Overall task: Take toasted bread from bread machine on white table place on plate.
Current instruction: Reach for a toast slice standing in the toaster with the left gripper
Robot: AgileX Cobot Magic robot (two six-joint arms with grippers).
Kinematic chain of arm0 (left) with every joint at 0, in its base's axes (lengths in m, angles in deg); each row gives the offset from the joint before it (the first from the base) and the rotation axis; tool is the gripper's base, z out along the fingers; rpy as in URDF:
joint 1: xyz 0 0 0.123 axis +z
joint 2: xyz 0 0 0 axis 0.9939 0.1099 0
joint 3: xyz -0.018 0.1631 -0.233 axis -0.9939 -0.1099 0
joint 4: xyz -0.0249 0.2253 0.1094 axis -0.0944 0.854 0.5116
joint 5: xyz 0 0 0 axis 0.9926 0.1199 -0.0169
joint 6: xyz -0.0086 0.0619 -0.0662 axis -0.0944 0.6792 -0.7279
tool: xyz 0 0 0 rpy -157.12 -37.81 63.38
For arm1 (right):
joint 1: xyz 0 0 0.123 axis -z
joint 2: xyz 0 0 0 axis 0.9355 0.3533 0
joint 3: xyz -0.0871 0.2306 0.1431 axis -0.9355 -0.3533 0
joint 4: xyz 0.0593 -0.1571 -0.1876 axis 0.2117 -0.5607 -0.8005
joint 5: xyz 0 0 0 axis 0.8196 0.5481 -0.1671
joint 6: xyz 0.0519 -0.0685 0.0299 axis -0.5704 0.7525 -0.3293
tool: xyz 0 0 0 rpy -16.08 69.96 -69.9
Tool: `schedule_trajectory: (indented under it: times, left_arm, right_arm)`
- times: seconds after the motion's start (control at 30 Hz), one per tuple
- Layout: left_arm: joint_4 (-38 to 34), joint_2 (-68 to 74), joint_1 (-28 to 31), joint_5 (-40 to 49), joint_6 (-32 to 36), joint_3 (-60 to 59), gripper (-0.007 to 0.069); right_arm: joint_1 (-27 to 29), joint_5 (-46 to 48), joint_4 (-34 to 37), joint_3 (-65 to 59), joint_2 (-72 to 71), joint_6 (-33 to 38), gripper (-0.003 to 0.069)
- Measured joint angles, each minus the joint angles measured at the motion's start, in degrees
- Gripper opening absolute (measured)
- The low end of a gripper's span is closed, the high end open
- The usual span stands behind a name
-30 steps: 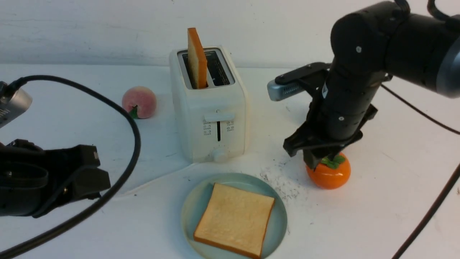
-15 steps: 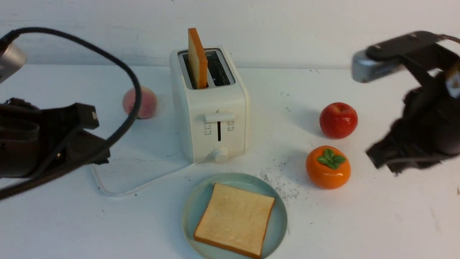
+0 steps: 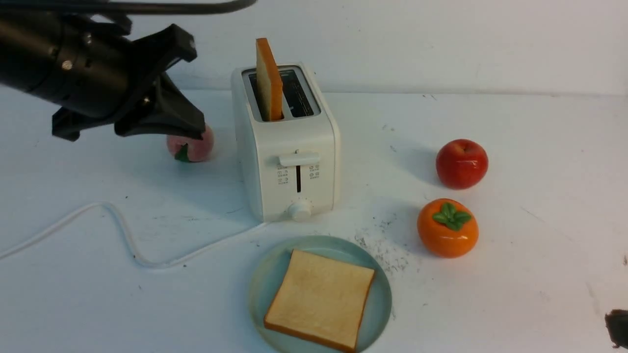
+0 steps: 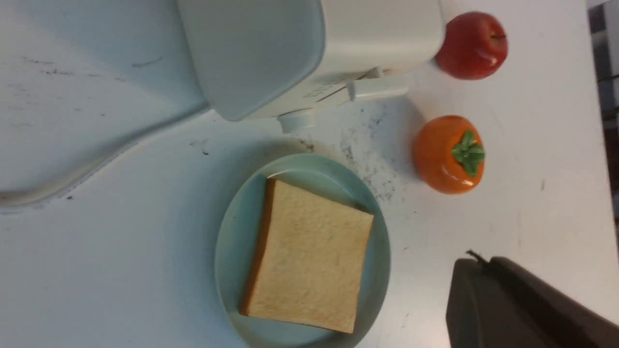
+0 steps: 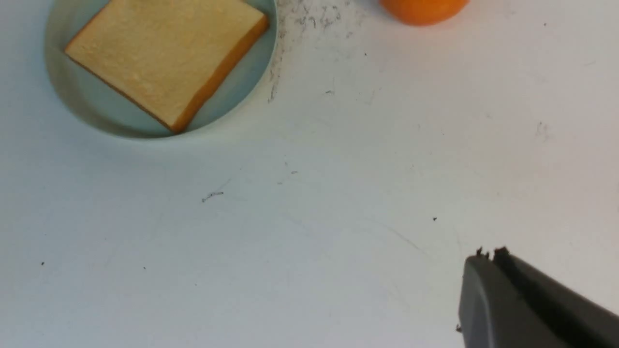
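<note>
One slice of toasted bread (image 3: 269, 81) stands upright in the left slot of the cream bread machine (image 3: 289, 157) on the white table (image 3: 539, 137). A second slice (image 3: 320, 299) lies flat on the pale blue-green plate (image 3: 380, 299) in front of it. My left gripper (image 3: 194, 128) hangs shut and empty to the left of the bread machine, above the level of its top. In the left wrist view its fingers (image 4: 476, 263) are pressed together, with the plate (image 4: 227, 251) in sight. My right gripper (image 5: 488, 255) is shut and empty over bare table; only a tip (image 3: 618, 327) shows at the front view's lower right corner.
A peach (image 3: 192, 146) sits left of the bread machine, partly behind my left gripper. A red apple (image 3: 461, 163) and an orange persimmon (image 3: 447, 229) stand to the right. The white cord (image 3: 122, 230) snakes across the left front. Dark crumbs (image 3: 385, 250) lie beside the plate.
My left arm rose from the lower left to beside the bread machine. My right arm pulled back from above the persimmon to the lower right corner. Both grippers shut.
</note>
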Motion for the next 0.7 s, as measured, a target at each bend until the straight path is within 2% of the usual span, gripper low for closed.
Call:
schedule_trajectory:
  times: [0.13,0.23,0.37,0.5,0.57,0.6,0.7]
  left_arm:
    - [7.8,7.6,-2.2,5.3,-6.5,8.4,-0.0014]
    - [15.6,11.6,-6.2,7.2,-11.8,13.7,-0.0014]
    - [29.9,17.6,-14.8,7.8,-20.7,24.2,-0.0014]
    - [38.6,20.9,-19.4,7.2,-25.6,28.7,-0.0008]
    - [44.8,23.2,-22.2,5.9,-28.9,30.4,0.0034]
    - [45.3,23.3,-22.3,5.7,-29.1,30.5,0.0045]
    - [52.0,25.5,-24.6,1.4,-33.0,30.7,0.016]
  right_arm:
    - [0.0,-3.6,0.0,-2.5,-1.9,0.0,-0.001]
    - [0.0,-4.7,0.0,-3.1,-2.0,0.0,-0.0008]
    - [0.0,-5.5,0.0,-3.2,-2.0,0.0,-0.0008]
    - [0.0,-5.6,0.0,-3.2,-2.0,0.0,-0.0008]
    - [0.0,-5.6,0.0,-3.2,-2.0,0.0,-0.0005]
    - [0.0,-5.6,0.0,-3.2,-2.0,0.0,-0.0005]
    - [0.0,-5.6,0.0,-3.2,-2.0,0.0,-0.0001]
